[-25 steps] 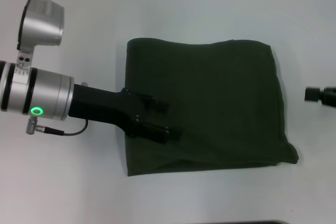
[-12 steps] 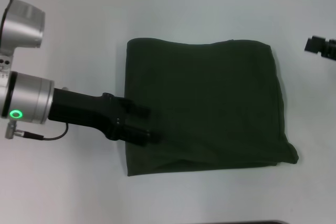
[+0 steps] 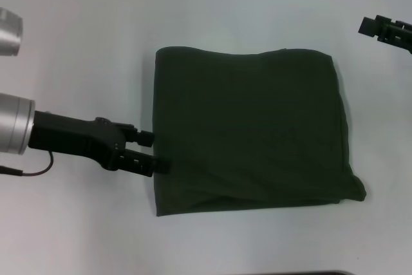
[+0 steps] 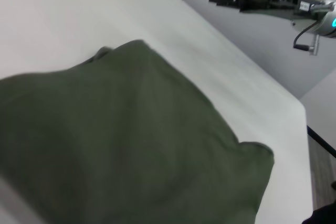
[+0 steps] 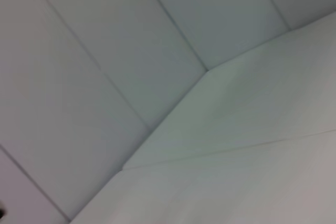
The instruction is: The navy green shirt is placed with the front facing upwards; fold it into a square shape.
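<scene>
Both arms pulled back from a shirt already folded close to a square.
Left gripper (image 3: 153,152), black, fingers wide apart and holding nothing, now drawn off the cloth to its left edge; dark olive-green cotton shirt (image 3: 251,130) unmoved at the middle of the white table (image 3: 77,43), plain side up; right gripper (image 3: 368,25) lifted farther away at far right, finger state impossible to tell. No containers in view.

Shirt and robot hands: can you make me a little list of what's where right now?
shirt: green shirt, folded into a rough square, flat on the white table
lettering: none showing, plain side up
left gripper: at the shirt's left edge, fingers apart, holding nothing
right gripper: off the shirt, far right corner, away from the fabric
</scene>
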Robot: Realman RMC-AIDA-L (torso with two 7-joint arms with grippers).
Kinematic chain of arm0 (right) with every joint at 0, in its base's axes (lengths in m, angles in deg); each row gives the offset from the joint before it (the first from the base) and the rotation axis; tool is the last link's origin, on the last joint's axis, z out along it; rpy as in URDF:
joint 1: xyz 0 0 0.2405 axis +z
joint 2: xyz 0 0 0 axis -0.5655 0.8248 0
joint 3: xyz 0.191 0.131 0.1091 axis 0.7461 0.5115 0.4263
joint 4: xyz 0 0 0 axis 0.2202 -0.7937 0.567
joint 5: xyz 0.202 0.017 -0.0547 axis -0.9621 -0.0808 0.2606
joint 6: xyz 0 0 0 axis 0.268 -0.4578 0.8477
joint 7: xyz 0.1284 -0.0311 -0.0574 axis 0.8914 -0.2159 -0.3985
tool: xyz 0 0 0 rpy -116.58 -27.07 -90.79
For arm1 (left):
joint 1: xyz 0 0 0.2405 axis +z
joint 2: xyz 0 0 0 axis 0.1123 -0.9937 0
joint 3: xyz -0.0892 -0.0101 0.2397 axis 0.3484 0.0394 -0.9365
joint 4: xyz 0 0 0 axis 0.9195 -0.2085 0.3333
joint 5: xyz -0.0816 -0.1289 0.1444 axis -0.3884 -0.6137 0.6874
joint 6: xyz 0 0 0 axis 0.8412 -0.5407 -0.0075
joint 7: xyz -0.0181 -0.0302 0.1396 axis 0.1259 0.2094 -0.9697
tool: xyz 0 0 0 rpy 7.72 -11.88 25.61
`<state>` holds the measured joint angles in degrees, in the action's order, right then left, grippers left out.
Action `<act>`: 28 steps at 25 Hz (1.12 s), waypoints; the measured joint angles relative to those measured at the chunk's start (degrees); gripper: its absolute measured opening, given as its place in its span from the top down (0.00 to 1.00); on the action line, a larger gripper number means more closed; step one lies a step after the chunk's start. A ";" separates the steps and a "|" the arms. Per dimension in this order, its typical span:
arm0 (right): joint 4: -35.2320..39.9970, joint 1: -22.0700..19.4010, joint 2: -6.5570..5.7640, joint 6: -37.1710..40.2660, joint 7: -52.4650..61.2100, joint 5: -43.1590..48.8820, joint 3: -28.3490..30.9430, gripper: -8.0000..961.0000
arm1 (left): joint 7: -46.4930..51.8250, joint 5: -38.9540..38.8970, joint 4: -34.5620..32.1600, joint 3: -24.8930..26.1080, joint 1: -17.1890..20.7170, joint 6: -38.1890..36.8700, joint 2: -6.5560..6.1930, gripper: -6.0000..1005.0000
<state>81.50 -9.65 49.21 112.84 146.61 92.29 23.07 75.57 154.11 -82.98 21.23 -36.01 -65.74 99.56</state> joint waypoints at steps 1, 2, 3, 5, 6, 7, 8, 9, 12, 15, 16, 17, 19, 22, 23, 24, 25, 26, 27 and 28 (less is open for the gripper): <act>0.09 0.06 0.03 -0.71 0.00 -0.02 0.06 0.29 | 0.27 0.42 -0.05 0.40 0.09 -0.08 -0.02 0.10; 0.23 0.11 0.05 -1.43 -0.11 -0.37 0.07 0.26 | 0.54 0.77 -0.07 0.74 0.18 -0.17 -0.02 0.10; 0.31 0.12 0.06 -1.80 -0.33 -1.00 0.07 0.24 | 0.81 1.01 -0.08 0.96 0.34 -0.18 -0.03 0.10; 0.33 -0.02 0.07 -2.04 -1.08 -2.81 0.08 0.19 | 1.17 1.16 -0.08 1.13 0.57 -0.20 -0.03 0.10; 0.33 -0.17 0.08 -1.92 -1.66 -3.88 0.09 0.17 | 1.38 1.17 -0.08 1.15 0.64 -0.20 -0.03 0.10; 0.38 -0.34 0.10 -1.70 -2.09 -4.65 0.10 0.15 | 1.63 1.19 -0.08 1.18 0.70 -0.21 -0.03 0.10; 0.46 -0.40 0.11 -1.56 -2.20 -5.01 0.10 0.09 | 1.95 1.22 -0.08 1.18 0.71 -0.23 -0.03 0.10; 0.58 -0.46 0.05 -1.38 -2.22 -5.38 0.04 0.03 | 2.31 1.28 -0.08 1.19 0.73 -0.25 -0.03 0.10; 0.63 -0.34 -0.37 -1.39 -1.49 -5.48 -0.28 0.04 | 3.80 1.94 0.03 1.20 0.78 -0.42 -0.03 0.10; 0.68 -0.05 -0.54 -1.54 -1.27 -5.36 -0.33 0.05 | 5.53 3.20 0.07 0.92 0.68 -1.01 0.01 0.10; 0.70 -0.02 -0.63 -1.54 -1.25 -5.35 -0.34 0.05 | 6.01 3.67 0.08 0.89 0.66 -1.33 0.06 0.10; 0.71 0.00 -0.69 -1.53 -1.22 -5.36 -0.34 0.05 | 6.23 3.93 0.08 0.91 0.66 -1.50 0.09 0.10; 0.72 0.00 -0.86 -1.53 -1.18 -5.37 -0.34 0.05 | 6.62 4.25 0.05 1.03 0.69 -1.67 0.11 0.10; 0.72 0.05 -1.04 -1.57 -1.17 -5.41 -0.38 0.05 | 6.76 4.28 0.03 1.06 0.65 -1.52 0.13 0.10; 0.72 0.10 -1.09 -1.59 -1.16 -5.40 -0.40 0.05 | 6.70 4.28 0.06 1.06 0.56 -1.36 0.14 0.10; 0.72 0.13 -1.12 -1.61 -1.13 -5.37 -0.45 0.05 | 6.63 4.29 0.11 1.08 0.48 -1.17 0.14 0.10; 0.72 0.17 -1.15 -1.62 -1.08 -5.33 -0.53 0.05 | 6.57 4.29 0.14 1.08 0.42 -1.04 0.15 0.10; 0.72 0.21 -1.15 -1.63 -0.99 -5.31 -0.77 0.05 | 6.47 4.30 0.15 1.08 0.34 -0.85 0.15 0.10; 0.72 0.23 -1.16 -1.64 -0.92 -5.29 -1.07 0.05 | 6.43 4.30 0.15 1.09 0.29 -0.75 0.15 0.10; 0.72 0.26 -1.15 -1.64 -0.86 -5.27 -1.44 0.05 | 6.35 4.27 0.13 1.10 0.24 -0.63 0.15 0.10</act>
<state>82.22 -9.39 48.06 111.21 145.74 87.03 21.63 81.93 158.39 -82.85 22.33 -35.76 -66.36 99.71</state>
